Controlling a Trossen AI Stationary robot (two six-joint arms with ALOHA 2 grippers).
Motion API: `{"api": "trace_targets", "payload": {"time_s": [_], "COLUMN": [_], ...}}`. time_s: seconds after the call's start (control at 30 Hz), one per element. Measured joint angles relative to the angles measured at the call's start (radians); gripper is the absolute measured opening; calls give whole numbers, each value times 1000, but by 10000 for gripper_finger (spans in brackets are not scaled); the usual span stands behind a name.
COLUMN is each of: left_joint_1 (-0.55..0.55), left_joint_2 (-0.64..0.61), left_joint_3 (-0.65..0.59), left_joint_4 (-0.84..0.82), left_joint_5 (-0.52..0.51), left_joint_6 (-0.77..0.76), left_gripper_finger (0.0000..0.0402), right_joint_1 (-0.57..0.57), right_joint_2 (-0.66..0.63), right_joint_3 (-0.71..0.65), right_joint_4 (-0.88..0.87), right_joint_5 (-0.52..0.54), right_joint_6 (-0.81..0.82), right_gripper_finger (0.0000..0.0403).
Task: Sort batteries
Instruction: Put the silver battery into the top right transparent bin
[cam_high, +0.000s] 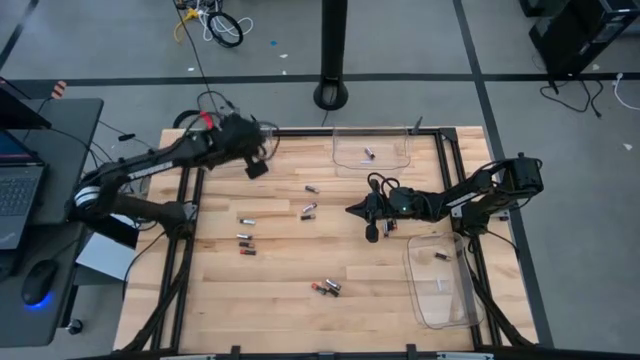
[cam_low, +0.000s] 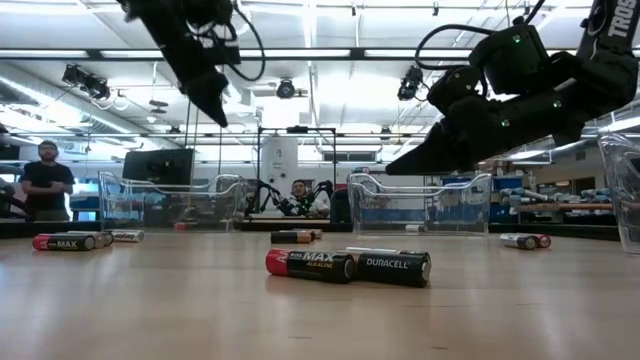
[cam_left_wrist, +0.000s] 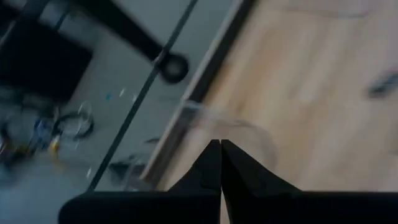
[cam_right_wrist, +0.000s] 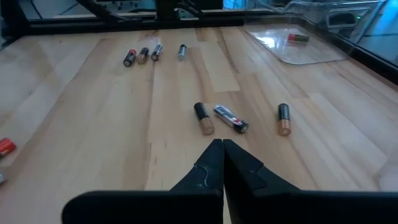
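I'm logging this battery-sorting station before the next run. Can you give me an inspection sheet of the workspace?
Surface: wooden table, dark frame rails.
Job's things: batteries lie scattered across the table; one in the far clear tray, one in the near-right clear tray.
Clutter: nothing seen on the table.
Pincers: left pincer shut, above the far-left edge; right pincer shut, above mid-table, holding nothing.
Cables: loose coil on the floor beyond the table.
Surroundings: laptop and mouse on a side desk; people in the background.
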Motion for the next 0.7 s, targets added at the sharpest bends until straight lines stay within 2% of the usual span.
{"api": "trace_targets", "payload": {"time_s": [0.17,0.37,0.53,0.7], "left_joint_1": [-169,-336,-406,-453], "left_joint_2": [-56,-43,-8,4], "left_joint_3": [-57,-67,-69,-169], "left_joint_4": [-10,-88,-207,-217], "left_joint_5": [68,130,233,237], "left_joint_6": [-47,-160,-270,-362], "left_gripper_finger": [8,8,8,8], "right_joint_1": [23,32,32,32], "right_joint_2": [0,0,0,0], "right_joint_3": [0,0,0,0], "right_joint_4": [-1,6,8,12], "right_joint_5": [0,19,20,20], "right_joint_6": [0,5,18,18], "right_gripper_finger": [9,9,9,9]}}
